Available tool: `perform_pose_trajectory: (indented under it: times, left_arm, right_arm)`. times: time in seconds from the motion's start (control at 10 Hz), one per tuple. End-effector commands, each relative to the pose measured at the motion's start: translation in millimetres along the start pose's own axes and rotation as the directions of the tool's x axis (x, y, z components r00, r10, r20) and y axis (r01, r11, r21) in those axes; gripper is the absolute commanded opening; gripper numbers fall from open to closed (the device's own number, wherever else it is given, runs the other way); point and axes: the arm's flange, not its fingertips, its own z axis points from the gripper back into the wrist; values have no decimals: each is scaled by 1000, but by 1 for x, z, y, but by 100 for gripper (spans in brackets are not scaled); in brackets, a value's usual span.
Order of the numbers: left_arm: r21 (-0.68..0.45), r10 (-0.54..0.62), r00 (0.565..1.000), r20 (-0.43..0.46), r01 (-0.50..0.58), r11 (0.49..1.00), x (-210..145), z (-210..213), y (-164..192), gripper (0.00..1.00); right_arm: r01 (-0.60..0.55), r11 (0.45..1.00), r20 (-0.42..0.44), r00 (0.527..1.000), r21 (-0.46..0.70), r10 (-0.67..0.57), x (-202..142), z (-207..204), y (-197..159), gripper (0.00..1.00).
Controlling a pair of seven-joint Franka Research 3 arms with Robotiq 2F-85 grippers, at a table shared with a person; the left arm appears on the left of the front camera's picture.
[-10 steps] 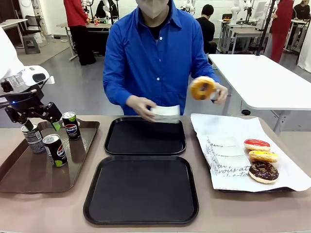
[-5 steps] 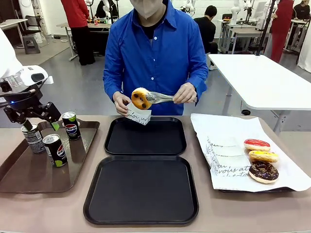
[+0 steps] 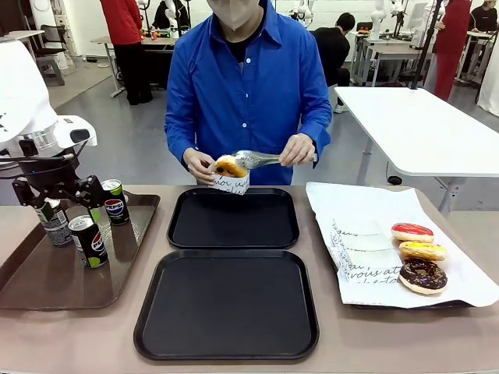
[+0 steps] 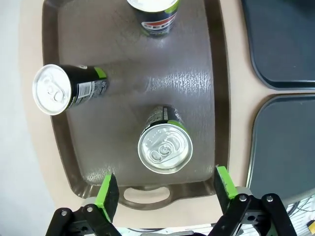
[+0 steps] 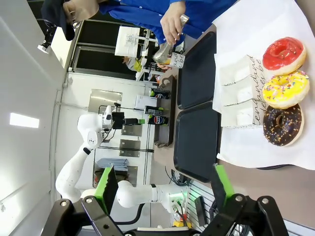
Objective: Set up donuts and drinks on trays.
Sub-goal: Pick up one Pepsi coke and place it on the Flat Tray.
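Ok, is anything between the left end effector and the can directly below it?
Nothing visible. The left end effector hangs open above the nearest can, which stands upright on the brown tray. A second can stands apart at its side, a third can farther back.

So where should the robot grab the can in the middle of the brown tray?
Hold the can by its round sides, just under the silver top, coming straight down. It stands upright with room around it, and the open left gripper spreads wider than it.
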Motion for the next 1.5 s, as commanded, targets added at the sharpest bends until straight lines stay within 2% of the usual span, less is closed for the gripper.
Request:
perform_pose_trajectory:
  times: [0.0, 0.3, 1.1, 1.4]
  left_arm:
    - [43, 44, 999, -8, -43, 998, 4, -8, -4, 100]
    - [-13, 69, 998, -5, -69, 998, 18, -18, 5, 100]
    - [-24, 92, 994, -53, -94, 995, 49, -49, 11, 100]
    - [-32, 79, 993, -91, -83, 996, 50, -61, 9, 100]
  right_arm:
    - [-10, 1000, 2, 1000, 17, 10, 1, 0, -1, 100]
    - [-10, 1000, 2, 1000, 17, 10, 1, 0, -1, 100]
    - [-10, 1000, 2, 1000, 17, 10, 1, 0, -1, 100]
    - [-10, 1000, 2, 1000, 17, 10, 1, 0, -1, 100]
